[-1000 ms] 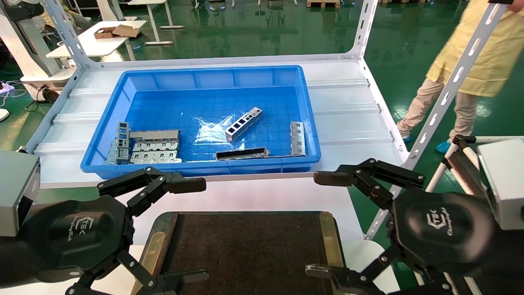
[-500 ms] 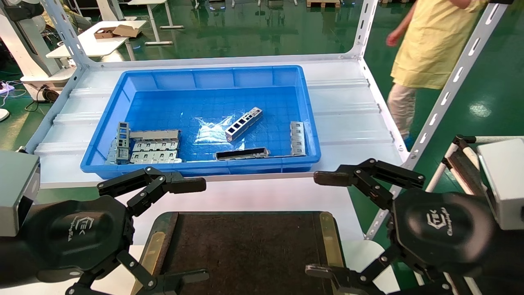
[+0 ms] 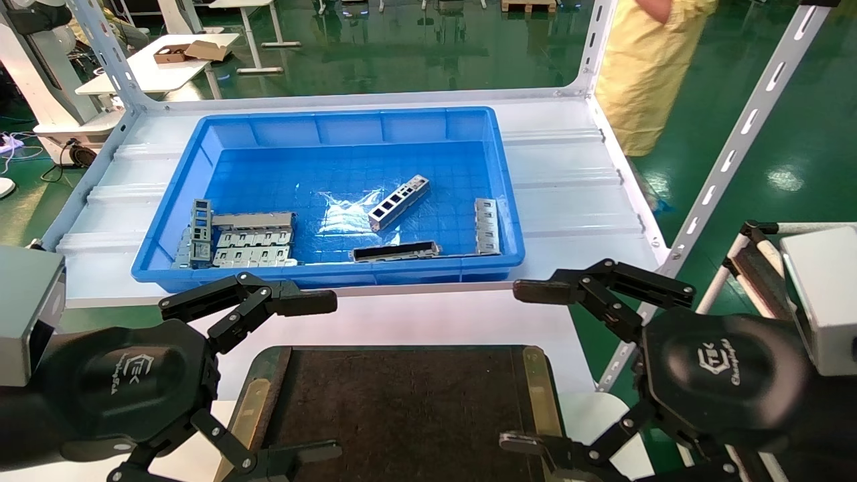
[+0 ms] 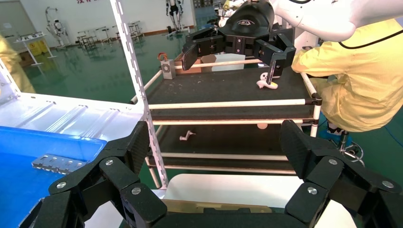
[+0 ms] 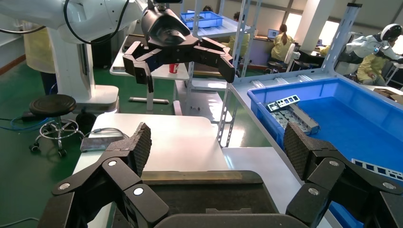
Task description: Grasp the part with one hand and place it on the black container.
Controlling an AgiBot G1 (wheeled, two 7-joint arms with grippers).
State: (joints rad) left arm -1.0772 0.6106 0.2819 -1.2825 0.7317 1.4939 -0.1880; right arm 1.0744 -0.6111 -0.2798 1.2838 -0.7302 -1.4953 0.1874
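Nearest us, at 6 o'clock, the black container (image 3: 402,408) lies on the white worktop (image 3: 428,321). Our left end effector (image 3: 304,378) at 7 o'clock and right end effector (image 3: 529,365) at 5 o'clock flank it, fingers spread apart, holding nothing. Farther off, toward 12 o'clock, the part (image 3: 398,201) lies diagonally in the blue bin (image 3: 335,124).

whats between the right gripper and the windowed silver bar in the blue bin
In the head view, the deep blue plastic bin's near wall, a flat grey tabbed plate inside it and bare white shelf separate the open right gripper from the slim silver-grey windowed bar.
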